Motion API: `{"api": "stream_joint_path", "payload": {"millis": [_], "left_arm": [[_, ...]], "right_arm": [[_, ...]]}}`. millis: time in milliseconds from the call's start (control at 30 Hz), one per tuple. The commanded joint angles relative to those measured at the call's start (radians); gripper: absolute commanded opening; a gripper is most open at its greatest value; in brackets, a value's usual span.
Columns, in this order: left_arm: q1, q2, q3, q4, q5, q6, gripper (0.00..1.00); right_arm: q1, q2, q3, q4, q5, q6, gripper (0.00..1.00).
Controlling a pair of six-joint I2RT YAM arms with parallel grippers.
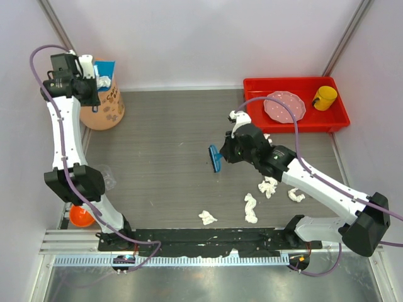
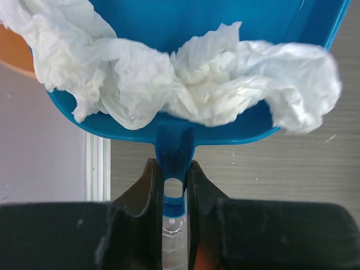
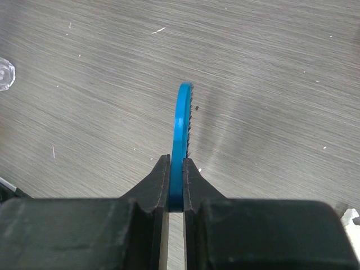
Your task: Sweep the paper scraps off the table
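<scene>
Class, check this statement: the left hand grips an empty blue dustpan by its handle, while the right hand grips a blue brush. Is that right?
Not quite. The dustpan in the left hand is not empty: crumpled white paper scraps fill it, as the left wrist view shows. The right hand does grip a blue brush.

Dark fingers (image 2: pixel 147 188) of the left gripper (image 2: pixel 173 171) clamp the narrow handle (image 2: pixel 174 143) of a blue dustpan (image 2: pixel 225 22) from either side. Crumpled white paper scraps (image 2: pixel 225 84) fill the pan and spill over its near rim. Below lies the grey wood-grain table (image 2: pixel 281 169), with an orange surface (image 2: pixel 14 53) at far left.
</scene>
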State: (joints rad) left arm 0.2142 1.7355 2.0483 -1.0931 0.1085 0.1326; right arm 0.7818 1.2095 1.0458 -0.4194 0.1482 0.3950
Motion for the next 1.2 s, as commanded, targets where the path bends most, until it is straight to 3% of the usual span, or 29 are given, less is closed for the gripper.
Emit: {"api": "stream_joint_path", "payload": {"millis": [0, 167, 367, 567, 733, 900, 1067, 1100, 1167], "left_arm": [[0.054, 0.012, 0.061, 0.068, -0.05, -0.077, 0.0], [0.123, 0.039, 0.078, 0.122, -0.099, -0.11, 0.0], [0.132, 0.065, 0.064, 0.232, -0.329, -0.061, 0.0], [0.053, 0.075, 0.033, 0.358, -0.619, 0.128, 0.0], [-0.005, 0.137, 0.051, 0.412, -0.765, 0.249, 0.0], [-0.038, 0.257, 0.046, 0.547, -1.039, 0.528, 0.0], [-0.076, 0.257, -0.069, 0.867, -1.164, 0.789, 0.0], [-0.081, 0.254, -0.139, 0.939, -1.182, 0.897, 0.0], [-0.09, 0.236, -0.215, 1.16, -1.205, 1.002, 0.0]], "right_arm": [[0.0, -0.034, -0.007, 0.039, -0.021, 0.002, 0.01], [0.0, -0.044, -0.018, 0.041, -0.033, 0.004, 0.01], [0.0, -0.054, -0.027, 0.047, -0.047, 0.004, 0.01], [0.0, -0.039, -0.026, 0.064, -0.075, 0.011, 0.01], [0.0, -0.025, -0.035, 0.076, -0.105, 0.019, 0.01], [0.0, -0.042, -0.046, 0.077, -0.111, 0.024, 0.01], [0.0, -0.056, -0.055, 0.079, -0.101, 0.025, 0.01], [0.0, -0.057, -0.055, 0.08, -0.099, 0.025, 0.01], [0.0, -0.059, -0.055, 0.083, -0.102, 0.028, 0.01]]}}
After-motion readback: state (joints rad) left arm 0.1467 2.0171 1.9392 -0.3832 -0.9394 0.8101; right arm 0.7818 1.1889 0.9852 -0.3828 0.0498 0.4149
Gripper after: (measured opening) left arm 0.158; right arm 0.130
